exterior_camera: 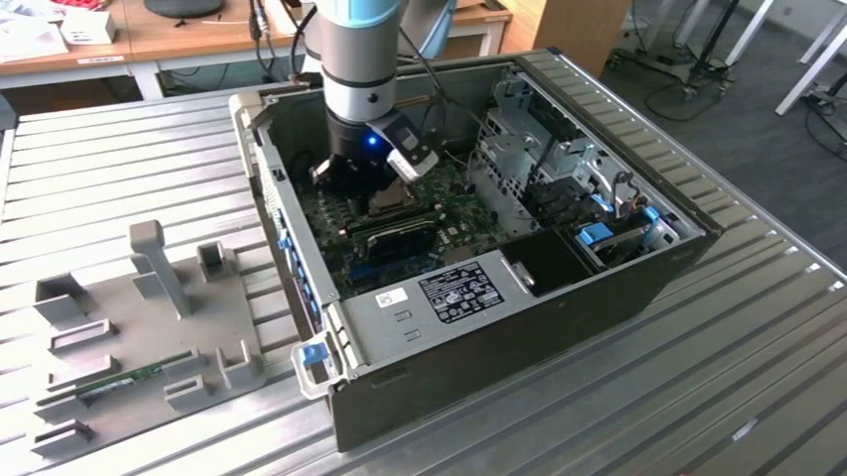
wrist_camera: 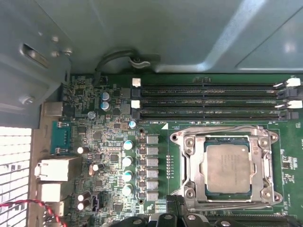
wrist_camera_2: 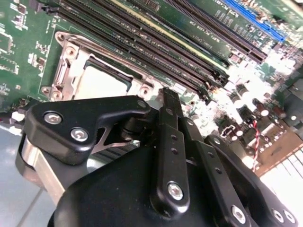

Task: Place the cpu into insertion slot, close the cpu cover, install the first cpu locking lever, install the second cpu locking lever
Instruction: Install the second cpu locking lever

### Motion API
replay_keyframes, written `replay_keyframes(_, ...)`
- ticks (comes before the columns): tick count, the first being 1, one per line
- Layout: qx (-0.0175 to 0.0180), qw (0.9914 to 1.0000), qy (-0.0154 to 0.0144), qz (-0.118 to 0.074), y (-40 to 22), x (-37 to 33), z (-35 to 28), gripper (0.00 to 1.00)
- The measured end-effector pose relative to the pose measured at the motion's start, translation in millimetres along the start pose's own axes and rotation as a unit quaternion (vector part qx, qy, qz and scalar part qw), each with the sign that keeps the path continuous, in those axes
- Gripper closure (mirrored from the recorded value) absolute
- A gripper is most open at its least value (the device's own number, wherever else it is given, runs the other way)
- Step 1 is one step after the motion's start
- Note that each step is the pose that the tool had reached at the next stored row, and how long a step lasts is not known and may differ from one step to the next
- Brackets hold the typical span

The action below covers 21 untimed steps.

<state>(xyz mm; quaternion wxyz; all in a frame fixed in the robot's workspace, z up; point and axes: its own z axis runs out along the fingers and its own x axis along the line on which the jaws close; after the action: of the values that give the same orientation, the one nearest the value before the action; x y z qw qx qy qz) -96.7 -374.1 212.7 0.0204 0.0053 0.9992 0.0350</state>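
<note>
The cpu (wrist_camera: 227, 168) lies flat in the insertion slot (wrist_camera: 182, 191) on the green board, silvery-tan face up. The cpu cover (wrist_camera: 194, 158), a silvery frame, lies down around it. A thin wire lever (wrist_camera: 222, 128) runs along the socket edge nearest the memory slots. In the second wrist view the cpu (wrist_camera_2: 102, 85) and cover (wrist_camera_2: 66, 71) sit just beyond my black gripper (wrist_camera_2: 156, 101), which looks shut with nothing in it and hovers close above the socket's edge. In the exterior view the gripper (exterior_camera: 375, 193) reaches down into the open computer case, over the socket.
Long black memory slots (wrist_camera: 208, 101) run beside the socket. The case walls (exterior_camera: 285, 248), a drive cage (exterior_camera: 530, 149) and a labelled power supply (exterior_camera: 450, 293) hem the arm in. Red and black wires (wrist_camera: 28, 203) lie near the rear ports. A grey fixture plate (exterior_camera: 146, 327) sits on the slatted table.
</note>
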Motion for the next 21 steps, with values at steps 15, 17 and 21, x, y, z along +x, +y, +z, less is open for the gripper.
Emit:
replay_keyframes(15, 0.0001, 1.0, 0.0, 0.0, 1.5, -3.8, -20.0, 0.9)
replay_keyframes(17, 0.0001, 1.0, 0.0, 0.0, 1.5, -7.5, -19.8, 0.9)
replay_keyframes(21, 0.0, 1.0, 0.0, 0.0, 1.6, -15.8, -19.4, 0.9)
